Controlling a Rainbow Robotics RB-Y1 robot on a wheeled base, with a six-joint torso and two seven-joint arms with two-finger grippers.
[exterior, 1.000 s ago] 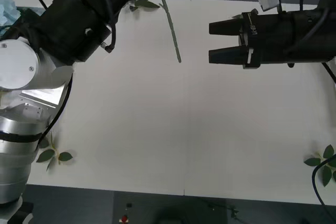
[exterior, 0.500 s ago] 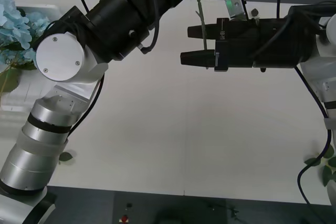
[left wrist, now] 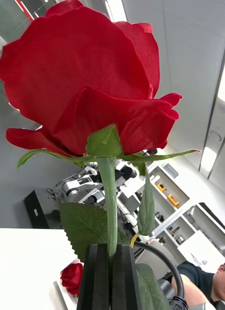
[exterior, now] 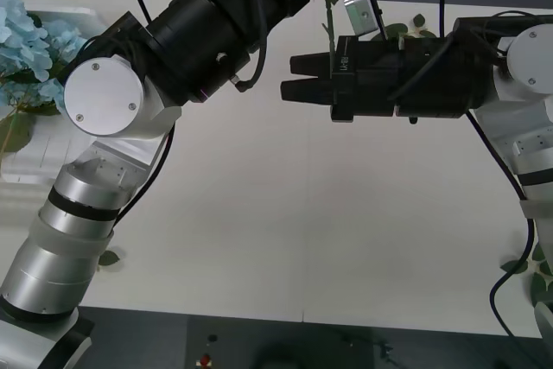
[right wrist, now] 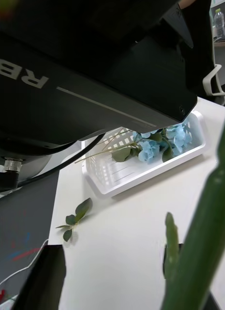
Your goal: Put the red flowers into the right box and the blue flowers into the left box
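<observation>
**Moved since half a second ago:** the right gripper (exterior: 287,78) has slid toward my left arm, and the gap between its fingers has narrowed. The stem (exterior: 328,19) now crosses by its finger bases.

**Left gripper** (left wrist: 111,249): raised above the table's far edge, black fingers (left wrist: 100,276) pressed together on the stem of one of the red flowers (left wrist: 88,82), bloom upright.

**Right gripper:** level over the far middle of the table, fingers slightly apart, holding nothing. I judge this a hand-over so the rose can reach the right box.

**To do it well:** bring the stem squarely between the right fingers, close on bare stem clear of the leaves, and have the left let go only after that.

**Views compared:**
- Left wrist view gives the pinch and a second rose (left wrist: 72,277) lying in a white box.
- Right wrist view shows the blue flowers (right wrist: 161,143) lying in the left box (right wrist: 141,177) and a loose sprig (right wrist: 76,215) beside it.
- Front view alone shows both arms together.
</observation>
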